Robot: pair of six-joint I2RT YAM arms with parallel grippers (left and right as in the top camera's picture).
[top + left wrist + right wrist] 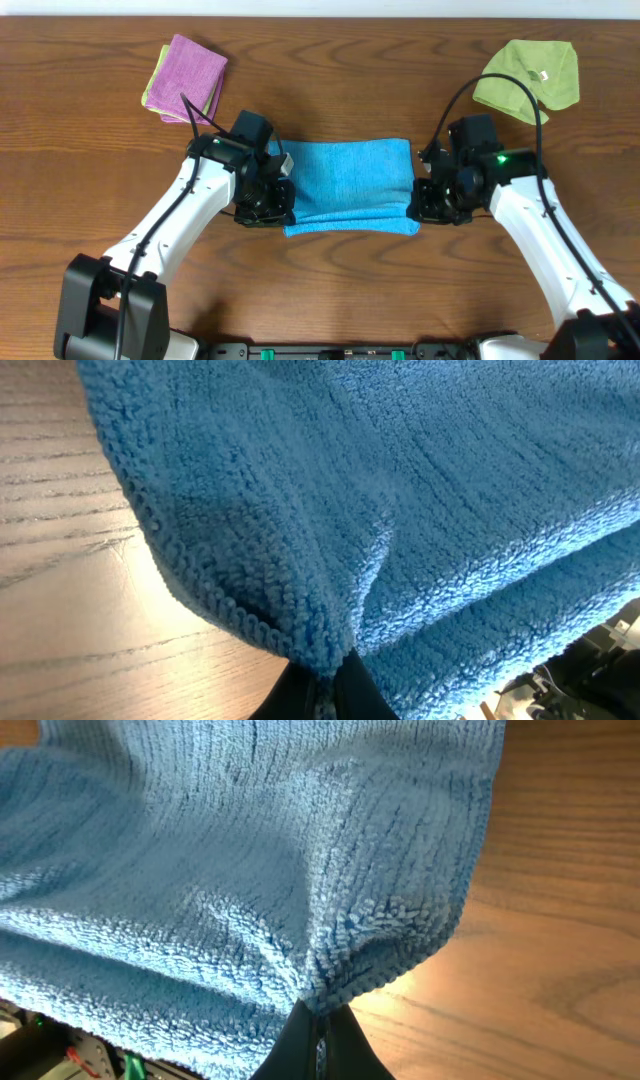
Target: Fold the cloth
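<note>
Mid-fold: the left gripper (318, 678) and right gripper (318, 1028) each pinch shut on a corner of the cloth (350, 180), which stretches between them (bunched at the fingertips). The next move likely calls for carrying both corners across evenly.

My overhead camera looks straight down on the whole tabletop (90, 160). Each wrist camera peers past my jaws, close against the cloth (400, 490), which all views share.

The brown wood-grain table (320, 300) under me fills the view, soft glare on its surface. A pale strip (320, 6) runs along its far edge.
</note>
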